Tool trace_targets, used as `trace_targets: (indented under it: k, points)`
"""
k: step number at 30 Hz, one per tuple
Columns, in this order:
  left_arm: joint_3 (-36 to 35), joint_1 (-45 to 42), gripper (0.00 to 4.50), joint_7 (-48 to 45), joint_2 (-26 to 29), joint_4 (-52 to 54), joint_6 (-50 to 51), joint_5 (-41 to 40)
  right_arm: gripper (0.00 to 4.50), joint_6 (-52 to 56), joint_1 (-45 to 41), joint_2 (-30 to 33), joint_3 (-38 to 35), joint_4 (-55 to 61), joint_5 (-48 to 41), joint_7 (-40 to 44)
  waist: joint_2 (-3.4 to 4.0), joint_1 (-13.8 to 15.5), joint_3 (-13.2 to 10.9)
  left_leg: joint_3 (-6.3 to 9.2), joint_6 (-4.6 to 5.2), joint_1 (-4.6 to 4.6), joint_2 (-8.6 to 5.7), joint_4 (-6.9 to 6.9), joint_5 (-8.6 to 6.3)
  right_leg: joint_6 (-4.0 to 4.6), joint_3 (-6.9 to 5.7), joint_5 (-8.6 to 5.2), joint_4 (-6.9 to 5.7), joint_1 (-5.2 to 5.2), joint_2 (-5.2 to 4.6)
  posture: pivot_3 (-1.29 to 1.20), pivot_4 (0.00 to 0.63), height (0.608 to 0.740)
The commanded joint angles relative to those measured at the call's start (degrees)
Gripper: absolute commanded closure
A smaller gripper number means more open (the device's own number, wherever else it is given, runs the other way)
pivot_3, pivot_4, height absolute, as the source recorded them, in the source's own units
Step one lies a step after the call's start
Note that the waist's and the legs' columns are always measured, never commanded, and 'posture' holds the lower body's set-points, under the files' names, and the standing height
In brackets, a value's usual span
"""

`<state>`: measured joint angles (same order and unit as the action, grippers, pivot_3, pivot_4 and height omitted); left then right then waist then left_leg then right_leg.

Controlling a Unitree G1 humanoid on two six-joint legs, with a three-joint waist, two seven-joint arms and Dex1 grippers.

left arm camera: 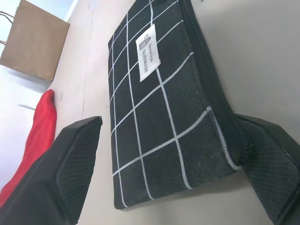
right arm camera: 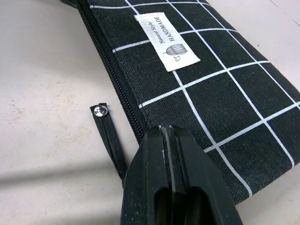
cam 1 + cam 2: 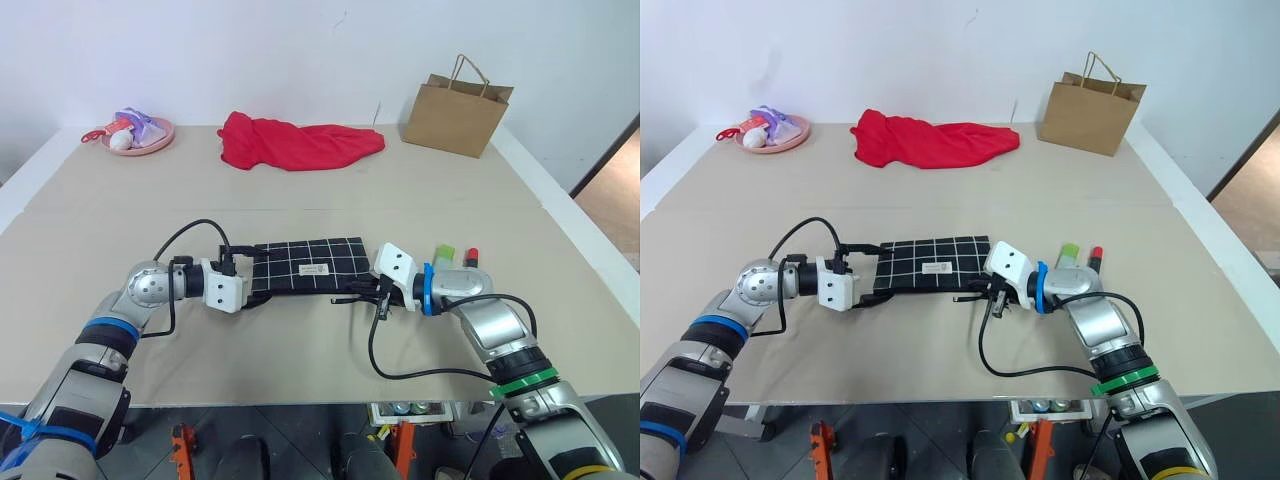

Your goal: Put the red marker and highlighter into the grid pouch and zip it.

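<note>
One grid pouch (image 3: 308, 265), black with white lines and one white label, lies flat on the worktop (image 3: 300, 190), long axis running from left claw (image 1: 173, 173) to right claw (image 2: 176, 154). Left claw is spread wide, straddling one short end. Right claw is clenched at the zipper end, beside the pull cord (image 2: 110, 136). One red marker (image 3: 472, 253) and one highlighter (image 3: 443, 252) lie just behind the right claw, caps pointing away.

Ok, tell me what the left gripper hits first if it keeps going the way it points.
The grid pouch: the left gripper has its open fingers either side of the pouch's near end, so the fabric edge lies directly ahead, likely almost at once.
</note>
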<state>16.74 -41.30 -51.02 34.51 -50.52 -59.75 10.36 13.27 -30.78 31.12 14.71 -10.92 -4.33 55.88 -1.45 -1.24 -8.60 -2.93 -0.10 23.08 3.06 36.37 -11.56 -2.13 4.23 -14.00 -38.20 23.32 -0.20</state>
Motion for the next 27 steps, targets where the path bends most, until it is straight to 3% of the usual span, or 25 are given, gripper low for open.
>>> trace_targets:
  k: [1, 2, 6, 7, 10, 11, 13, 18, 21, 23, 24, 27]
  points:
    - [2.97, 1.53, 0.25, -4.10, -0.70, 0.22, 0.07, -0.41, 4.48, 0.48, -0.24, -0.23, -0.53, -0.14, 0.17, -0.03, 0.00, -0.03, 0.00, 0.00, -0.01, 0.00, 0.00, 0.00, -0.01, -0.01, 0.00, -0.02, 0.00, 0.00, 0.00, 0.00, 0.150, 0.740]
    - [2.90, 1.58, 0.50, -4.52, -0.72, 0.31, 0.22, -0.85, 4.50, 0.54, -0.21, -0.22, -0.56, -0.05, 0.16, 0.03, 0.00, -0.04, 0.00, 0.00, -0.02, 0.01, 0.00, 0.00, -0.02, -0.02, 0.01, -0.03, 0.00, 0.00, 0.00, 0.00, 0.150, 0.740]
    - [3.11, 1.72, 2.24, -6.51, -0.66, 1.76, -0.03, -2.67, 4.50, 0.67, -0.09, -0.09, -0.61, 0.03, 0.18, 0.23, -0.01, -0.08, -0.01, 0.00, -0.03, 0.04, -0.01, 0.00, -0.03, -0.03, 0.01, -0.04, 0.01, 0.01, -0.01, 0.00, 0.150, 0.740]
    - [3.37, 1.93, 2.95, -7.64, -0.84, 3.32, 0.19, -4.02, 4.50, 0.65, -0.13, -0.06, -0.62, -0.09, 0.21, 0.29, -0.01, -0.09, -0.01, 0.00, -0.03, 0.05, -0.01, 0.00, -0.03, -0.02, 0.01, -0.05, 0.01, 0.03, -0.01, 0.00, 0.150, 0.740]
    - [3.91, 2.31, 3.63, -9.20, -1.24, 5.86, 0.66, -5.83, 4.50, 0.52, -0.33, -0.16, -0.51, -0.54, 0.35, 0.34, -0.02, -0.09, -0.02, 0.01, -0.03, 0.07, 0.00, 0.00, -0.03, 0.06, 0.01, -0.09, 0.01, 0.04, -0.01, 0.00, 0.150, 0.740]
    - [3.97, 2.36, 4.09, -9.30, -1.26, 6.05, 0.71, -5.90, 4.50, 0.49, -0.37, -0.20, -0.47, -0.61, 0.39, 0.34, -0.01, -0.10, -0.02, 0.01, -0.03, 0.08, 0.00, 0.00, -0.03, 0.07, 0.01, -0.10, 0.01, 0.05, -0.01, 0.00, 0.150, 0.740]
    - [4.24, 2.92, 4.42, -10.21, -1.24, 7.51, 1.34, -6.76, 4.50, 0.39, -0.60, -0.39, -0.35, -0.95, 0.47, 0.35, -0.03, -0.10, -0.02, 0.01, -0.03, 0.11, 0.00, 0.00, -0.03, 0.13, 0.01, -0.13, 0.01, 0.06, -0.01, 0.00, 0.150, 0.740]
    - [4.07, 5.65, 4.42, -12.89, -0.34, 12.93, 6.68, -10.13, 4.50, 0.12, -1.87, -1.81, -1.20, -2.63, 0.66, -1.72, -0.03, -0.21, -0.02, 0.01, -0.03, 0.11, 0.01, 0.00, -0.03, 0.14, 0.02, -0.14, 0.02, 0.09, 0.00, 0.00, 0.150, 0.740]
    - [2.71, 7.54, 4.50, -13.90, -0.06, 16.67, 12.54, -13.29, 3.69, 2.08, -3.13, -3.25, -3.73, -2.98, -2.15, -2.35, -0.04, -0.44, -0.03, 0.01, -0.03, 0.11, 0.04, 0.00, -0.03, 0.14, 0.02, -0.13, 0.01, 0.10, 0.02, 0.00, 0.150, 0.740]
    - [1.50, 8.46, 4.50, -13.54, 0.41, 17.56, 15.24, -14.13, 2.87, 1.95, -3.92, -3.39, -5.19, -3.00, -3.69, -1.81, -0.04, -0.61, -0.08, 0.01, -0.03, 0.11, 0.10, 0.00, -0.03, 0.22, 0.01, -0.09, 0.01, 0.13, 0.07, 0.00, 0.150, 0.740]
    - [1.11, 8.74, 4.50, -12.95, 0.76, 17.51, 15.63, -13.50, 2.39, 1.91, -4.27, -3.36, -5.46, -3.50, -3.72, -1.72, -0.04, -0.62, -0.09, 0.01, -0.03, 0.16, 0.12, -0.01, -0.03, 0.19, 0.00, -0.09, 0.01, 0.17, 0.09, 0.00, 0.150, 0.740]
    - [0.00, 8.85, 4.50, -9.65, 1.52, 16.27, 14.56, -10.44, 1.58, 2.12, -4.25, -3.30, -5.48, -3.81, -3.80, -1.21, -0.05, -0.64, -0.10, 0.02, -0.02, 0.22, 0.13, -0.05, -0.04, 0.11, 0.01, -0.06, 0.01, 0.25, 0.12, 0.00, 0.150, 0.740]
